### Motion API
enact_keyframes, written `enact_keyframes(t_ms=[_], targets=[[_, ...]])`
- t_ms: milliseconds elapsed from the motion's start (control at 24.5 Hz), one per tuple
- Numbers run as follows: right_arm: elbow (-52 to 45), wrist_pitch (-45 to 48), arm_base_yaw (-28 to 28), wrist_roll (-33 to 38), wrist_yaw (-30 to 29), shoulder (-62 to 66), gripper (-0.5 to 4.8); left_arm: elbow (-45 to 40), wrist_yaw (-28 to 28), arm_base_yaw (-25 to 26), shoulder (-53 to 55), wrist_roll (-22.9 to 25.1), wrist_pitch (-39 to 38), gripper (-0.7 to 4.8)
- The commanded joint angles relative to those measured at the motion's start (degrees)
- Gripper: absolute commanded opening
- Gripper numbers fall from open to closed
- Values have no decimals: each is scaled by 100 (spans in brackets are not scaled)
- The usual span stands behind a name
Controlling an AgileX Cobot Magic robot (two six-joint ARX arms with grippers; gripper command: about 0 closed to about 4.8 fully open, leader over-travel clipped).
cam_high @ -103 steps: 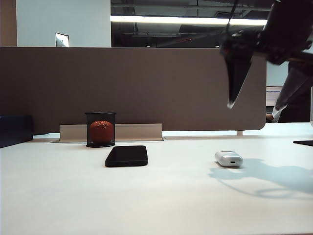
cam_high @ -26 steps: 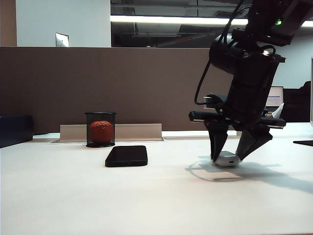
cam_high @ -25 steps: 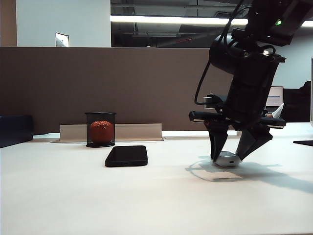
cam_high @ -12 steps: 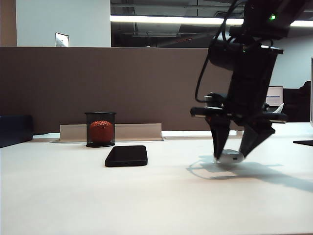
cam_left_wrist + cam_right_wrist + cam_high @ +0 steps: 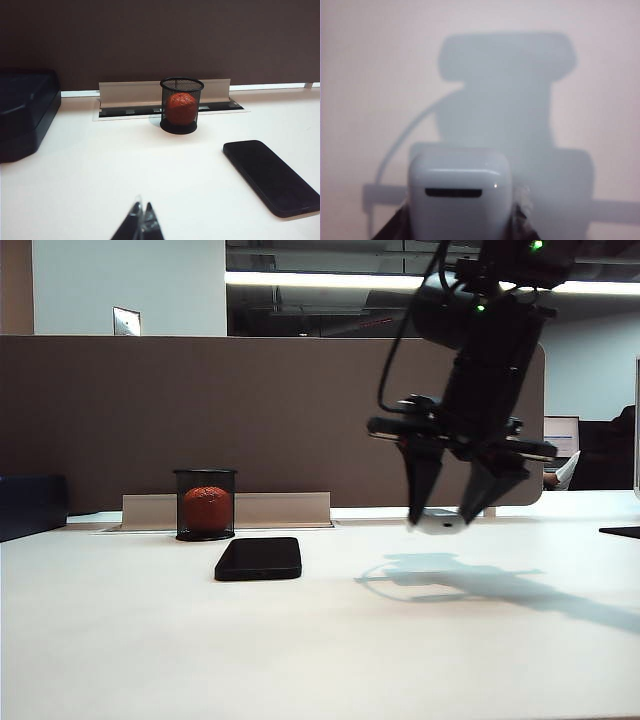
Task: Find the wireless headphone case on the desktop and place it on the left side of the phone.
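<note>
Since a second ago the right gripper (image 5: 447,519) has lifted the small glossy white headphone case (image 5: 438,522), pinched between half-closed jaws, clear of the white desktop (image 5: 330,640) and leftward. Carry it level, high over the flat black phone (image 5: 259,558), then lower beyond its left edge. The left gripper (image 5: 141,220) sits closed, empty, near the desk's left side.

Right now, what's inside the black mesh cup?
An orange ball sits inside the mesh cup, showing through the mesh. Whether anything lies beneath the ball cannot be seen; the ball and the cup's solid base cover it.

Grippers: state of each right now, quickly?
Left gripper: shut, holding nothing, low over the desktop.
Right gripper: shut on the wireless headphone case, lifted off the desktop.
</note>
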Motion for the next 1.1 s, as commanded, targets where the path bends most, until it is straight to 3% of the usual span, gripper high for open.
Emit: enact_keyframes(t_ms=[41, 530, 897, 978, 1101], targets=[[227, -52, 168, 31, -9, -42, 165, 11, 15, 9, 4, -15, 74, -5], [846, 61, 881, 225, 0, -39, 146, 11, 15, 9, 4, -15, 74, -5], [929, 796, 1405, 400, -13, -35, 142, 13, 33, 9, 2, -15, 70, -6], [929, 984, 1471, 501, -13, -31, 142, 15, 164, 9, 4, -15, 66, -6], [929, 1274, 1539, 669, -68, -20, 142, 24, 817, 9, 4, -17, 4, -6]])
